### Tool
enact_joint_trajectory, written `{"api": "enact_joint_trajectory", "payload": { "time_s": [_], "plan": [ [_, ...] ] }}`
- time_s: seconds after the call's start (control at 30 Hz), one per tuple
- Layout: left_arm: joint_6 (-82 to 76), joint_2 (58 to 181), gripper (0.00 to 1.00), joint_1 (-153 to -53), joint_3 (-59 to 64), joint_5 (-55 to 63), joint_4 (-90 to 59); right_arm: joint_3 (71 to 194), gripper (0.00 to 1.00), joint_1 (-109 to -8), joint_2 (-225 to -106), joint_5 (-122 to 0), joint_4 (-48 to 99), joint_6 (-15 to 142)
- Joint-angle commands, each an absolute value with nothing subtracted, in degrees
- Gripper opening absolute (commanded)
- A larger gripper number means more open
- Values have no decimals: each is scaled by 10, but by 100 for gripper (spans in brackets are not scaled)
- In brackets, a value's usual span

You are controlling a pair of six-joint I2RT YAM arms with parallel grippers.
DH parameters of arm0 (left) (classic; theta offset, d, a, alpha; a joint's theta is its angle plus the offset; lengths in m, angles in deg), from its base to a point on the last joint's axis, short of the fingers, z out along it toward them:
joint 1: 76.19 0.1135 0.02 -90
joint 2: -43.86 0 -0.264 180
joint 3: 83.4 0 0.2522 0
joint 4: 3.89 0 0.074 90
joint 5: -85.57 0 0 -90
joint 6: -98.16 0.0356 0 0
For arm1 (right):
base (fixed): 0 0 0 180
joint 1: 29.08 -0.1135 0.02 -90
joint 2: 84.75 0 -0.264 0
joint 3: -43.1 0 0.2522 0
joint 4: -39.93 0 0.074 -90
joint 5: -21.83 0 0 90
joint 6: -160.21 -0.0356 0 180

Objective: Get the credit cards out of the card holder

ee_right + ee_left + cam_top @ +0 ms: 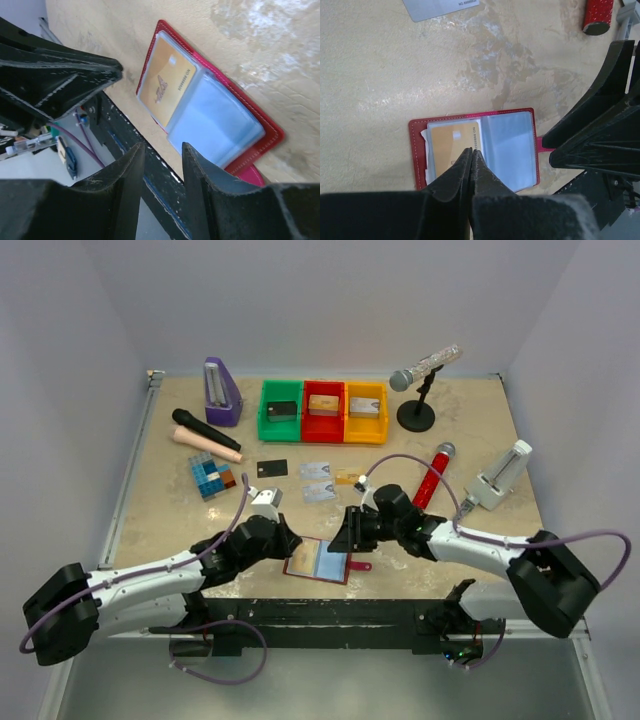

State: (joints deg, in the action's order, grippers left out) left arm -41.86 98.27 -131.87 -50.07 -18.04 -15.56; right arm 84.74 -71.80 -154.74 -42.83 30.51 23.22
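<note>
Left wrist: stitched card holder [510, 150], left end effector [471, 151] closed empty, right one [163, 150] agape.

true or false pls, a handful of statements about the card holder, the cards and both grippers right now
1. The card holder lies open on the table. True.
2. A gold card sits in one of the holder's clear pockets. True.
3. The left gripper has its jaws spread wide. False: they are shut, with the tips over the gold card.
4. The black card is tucked inside the holder. False: it lies flat on the table beyond the holder, next to the silvery cards.
5. The right gripper is pinching a card. False: its jaws stand apart with nothing between them.
</note>
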Motion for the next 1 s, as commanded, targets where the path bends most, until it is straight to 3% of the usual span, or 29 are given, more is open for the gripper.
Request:
{"api": "enact_joint_trajectory", "payload": {
  "time_s": [0.0, 0.53, 0.97],
  "plan": [
    [-418, 1019, 0, -1316, -493, -170, -125, 861, 40, -738, -1597, -392, 450, 177],
    [-450, 1058, 0, -1317, -542, -164, -107, 906, 40, -766, -1744, -393, 479, 153],
    [-462, 1058, 0, -1317, -565, -159, -108, 910, 40, -768, -1782, -393, 489, 147]
  ]
}}
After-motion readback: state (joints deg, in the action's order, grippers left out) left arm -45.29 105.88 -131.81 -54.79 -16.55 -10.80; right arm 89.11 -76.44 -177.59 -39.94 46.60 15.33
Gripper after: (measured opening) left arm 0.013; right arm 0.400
